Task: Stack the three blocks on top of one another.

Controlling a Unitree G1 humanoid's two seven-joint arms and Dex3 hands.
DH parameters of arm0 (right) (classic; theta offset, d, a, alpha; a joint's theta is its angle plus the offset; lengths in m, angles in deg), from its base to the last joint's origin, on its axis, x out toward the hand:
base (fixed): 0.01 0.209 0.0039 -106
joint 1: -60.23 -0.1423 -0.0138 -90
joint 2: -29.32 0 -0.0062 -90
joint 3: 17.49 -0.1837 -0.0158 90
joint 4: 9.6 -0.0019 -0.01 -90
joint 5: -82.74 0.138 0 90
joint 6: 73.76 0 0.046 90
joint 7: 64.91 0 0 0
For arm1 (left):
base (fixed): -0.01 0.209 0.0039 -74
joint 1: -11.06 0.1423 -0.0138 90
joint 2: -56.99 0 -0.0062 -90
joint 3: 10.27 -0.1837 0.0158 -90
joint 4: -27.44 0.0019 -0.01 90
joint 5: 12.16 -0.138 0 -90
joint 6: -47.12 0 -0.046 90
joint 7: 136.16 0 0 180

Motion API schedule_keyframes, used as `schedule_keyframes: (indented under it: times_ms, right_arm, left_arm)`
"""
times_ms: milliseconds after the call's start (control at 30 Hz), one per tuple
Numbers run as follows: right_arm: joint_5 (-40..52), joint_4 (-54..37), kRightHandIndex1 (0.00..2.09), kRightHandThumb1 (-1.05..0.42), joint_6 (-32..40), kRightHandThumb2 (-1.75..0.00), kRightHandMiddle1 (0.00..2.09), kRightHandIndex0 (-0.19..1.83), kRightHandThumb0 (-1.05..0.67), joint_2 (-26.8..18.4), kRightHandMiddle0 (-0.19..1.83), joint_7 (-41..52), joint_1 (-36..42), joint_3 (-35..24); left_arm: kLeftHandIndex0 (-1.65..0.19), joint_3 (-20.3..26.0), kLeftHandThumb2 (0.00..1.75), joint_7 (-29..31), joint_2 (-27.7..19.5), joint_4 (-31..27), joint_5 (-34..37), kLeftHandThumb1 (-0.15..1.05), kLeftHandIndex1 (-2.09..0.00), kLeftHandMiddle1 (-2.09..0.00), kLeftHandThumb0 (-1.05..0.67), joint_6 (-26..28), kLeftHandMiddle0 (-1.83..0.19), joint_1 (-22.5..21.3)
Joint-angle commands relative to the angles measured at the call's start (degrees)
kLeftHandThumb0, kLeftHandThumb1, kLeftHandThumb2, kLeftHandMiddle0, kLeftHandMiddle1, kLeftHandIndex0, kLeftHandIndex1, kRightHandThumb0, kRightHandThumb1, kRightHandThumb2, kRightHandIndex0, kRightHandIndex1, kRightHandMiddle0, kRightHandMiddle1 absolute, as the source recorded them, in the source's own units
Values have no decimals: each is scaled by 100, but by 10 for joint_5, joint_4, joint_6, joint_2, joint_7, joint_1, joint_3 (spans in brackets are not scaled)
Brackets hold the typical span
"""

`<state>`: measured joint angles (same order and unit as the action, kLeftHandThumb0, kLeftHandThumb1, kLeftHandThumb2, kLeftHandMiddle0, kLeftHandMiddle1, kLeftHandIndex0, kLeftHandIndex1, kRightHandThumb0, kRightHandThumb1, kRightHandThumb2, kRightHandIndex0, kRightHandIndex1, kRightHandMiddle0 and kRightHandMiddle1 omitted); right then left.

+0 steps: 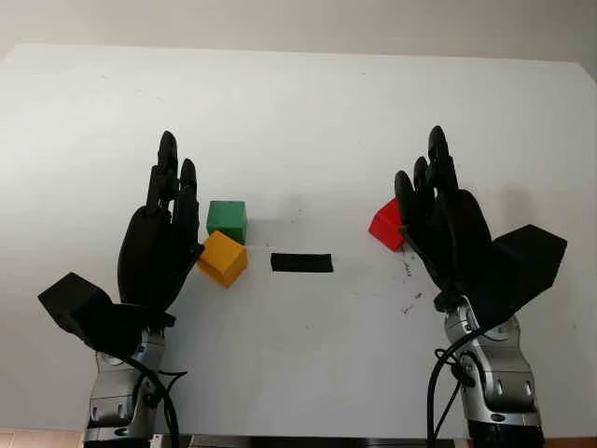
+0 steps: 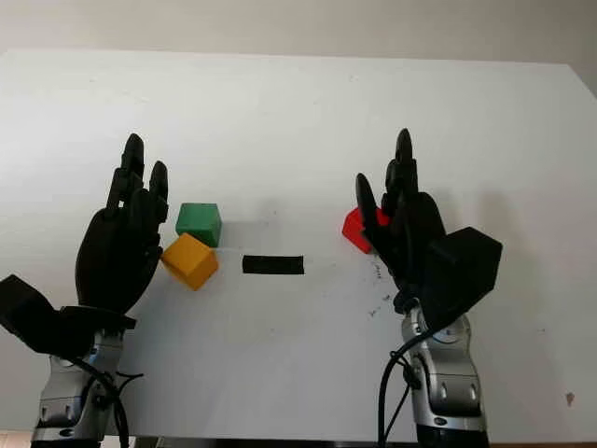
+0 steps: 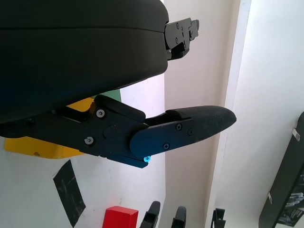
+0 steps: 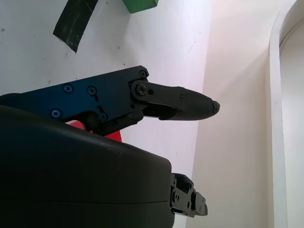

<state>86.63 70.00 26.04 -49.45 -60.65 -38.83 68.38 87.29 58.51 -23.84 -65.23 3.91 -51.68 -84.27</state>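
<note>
The orange block (image 1: 223, 258) sits on the white table (image 1: 308, 112) just beside the left hand (image 1: 159, 238), at the inner edge of its palm, and the green block (image 1: 228, 221) stands just behind the orange one, next to the left hand's fingers (image 1: 170, 177). None of the blocks is stacked. The red block (image 1: 386, 225) lies well apart from these two, across a strip of black tape (image 1: 301, 262) stuck flat on the table between them; it sits against the inner side of the right hand (image 1: 443, 219), partly hidden by that hand's fingers (image 1: 437, 161).

Both hands are held roughly level above the table, fingers extended and pointing away from the robot (neither holds anything). Whether either hand actually touches its neighbouring block cannot be told.
</note>
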Motion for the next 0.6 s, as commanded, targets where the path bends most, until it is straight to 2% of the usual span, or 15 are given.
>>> schedule_keyframes:
  times_ms: [0,333,400,467,567]
  right_arm:
    - [3,-6,0,-105,-3,-52,0,-19,-62,-1,-19,0,4,0]
    - [-1,-1,0,-105,-6,-51,0,-19,-61,-14,-19,9,-1,-4]
    - [3,-2,0,-105,-9,-49,0,-19,-60,-36,-19,26,-12,-16]
    - [-12,12,1,-105,-36,-44,2,-18,-62,-87,-16,52,-42,-31]
    - [-19,33,2,-105,-53,-23,6,-18,-71,-180,-8,119,-95,-48]
  left_arm:
    - [19,0,62,1,1,-5,-1,105,0,0,-73,-2,19,3]
    - [19,0,62,4,2,3,-1,105,0,0,-73,-5,19,-2]
    - [19,0,62,5,3,2,0,105,0,0,-72,-6,19,-1]
    - [19,-1,62,5,2,4,-2,105,0,0,-73,-7,19,-3]
    - [19,0,62,8,2,12,-2,105,0,0,-73,-13,19,-8]
